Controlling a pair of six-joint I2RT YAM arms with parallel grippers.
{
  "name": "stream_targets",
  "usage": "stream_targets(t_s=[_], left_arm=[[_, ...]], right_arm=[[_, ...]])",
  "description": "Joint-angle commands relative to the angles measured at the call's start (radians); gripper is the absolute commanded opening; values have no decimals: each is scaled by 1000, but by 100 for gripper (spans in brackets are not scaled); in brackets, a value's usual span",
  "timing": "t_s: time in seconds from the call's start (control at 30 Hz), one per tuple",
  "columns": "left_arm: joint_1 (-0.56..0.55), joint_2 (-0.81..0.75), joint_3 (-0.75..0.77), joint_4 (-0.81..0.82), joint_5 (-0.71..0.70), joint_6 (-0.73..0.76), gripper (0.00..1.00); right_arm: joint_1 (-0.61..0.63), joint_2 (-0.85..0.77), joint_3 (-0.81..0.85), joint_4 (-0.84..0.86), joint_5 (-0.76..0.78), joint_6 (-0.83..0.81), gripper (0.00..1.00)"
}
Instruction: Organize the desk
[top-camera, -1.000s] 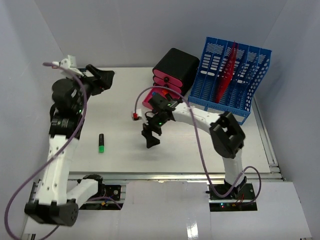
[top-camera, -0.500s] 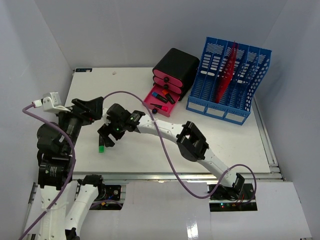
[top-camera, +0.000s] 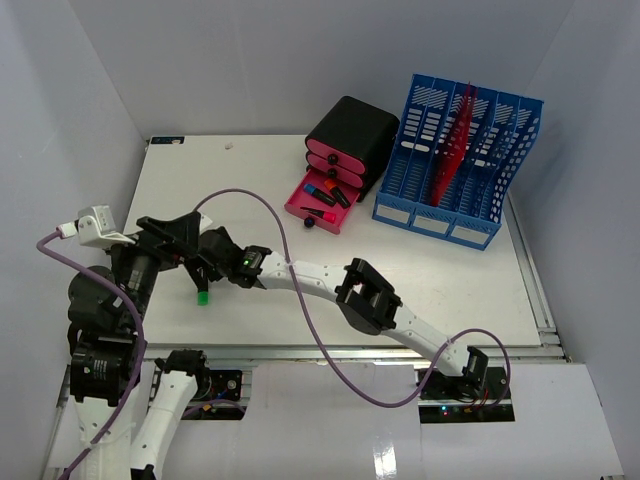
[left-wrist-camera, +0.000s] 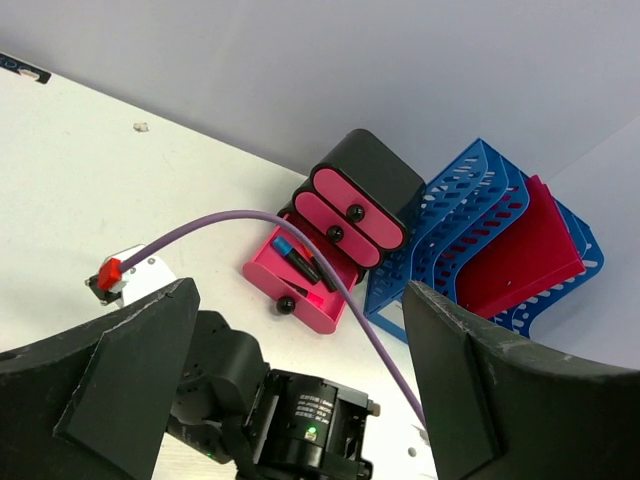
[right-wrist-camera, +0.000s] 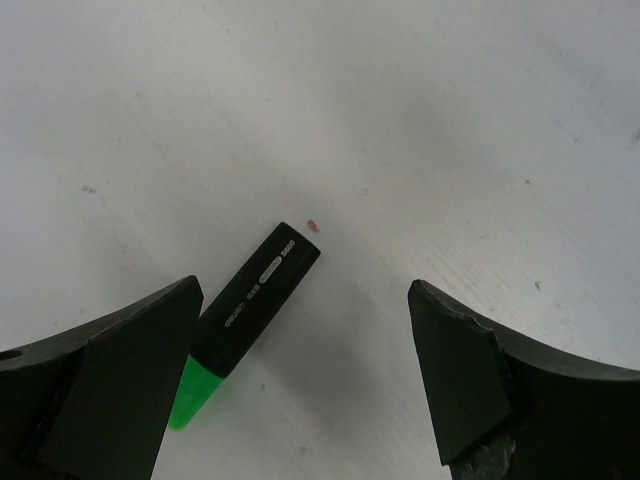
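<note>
Right wrist view: the right gripper (right-wrist-camera: 302, 300) hangs wide open over the white desk (right-wrist-camera: 470, 120), with a green-capped highlighter (right-wrist-camera: 252, 305) lying between its jaws toward 8 o'clock. Over the last second this arm has swung from mid-desk to the desk's 9 o'clock, so a pickup looks next, perhaps for the open pink drawer (top-camera: 318, 203) at 1 o'clock. The left gripper (left-wrist-camera: 295, 300), also spread wide, holds nothing.

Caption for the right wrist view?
Open right pincer over a green-tipped black highlighter lying on the white desk.
</note>
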Motion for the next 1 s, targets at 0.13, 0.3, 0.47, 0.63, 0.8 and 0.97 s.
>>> stream_targets(t_s=[0.13,0.3,0.47,0.63,0.8,0.97], left_arm=[[0,-14,0,-56,-27,-2,94],[0,-14,-4,-58,-27,-11,94],[0,-14,7,-62,-27,-5,94],[0,-28,-16,-62,-13,-15,94],[0,-51,-32,-63,-6,-23,94],[0,-67,-32,-85,-4,-24,94]], right_arm=[[27,76,54,80,106,-82,95],[72,91,60,74,130,-111,97],[72,16,-107,63,137,-109,93],[55,-105,-321,70,99,-90,92],[48,-174,-409,69,31,-86,89],[47,-178,-450,90,-48,-126,74]])
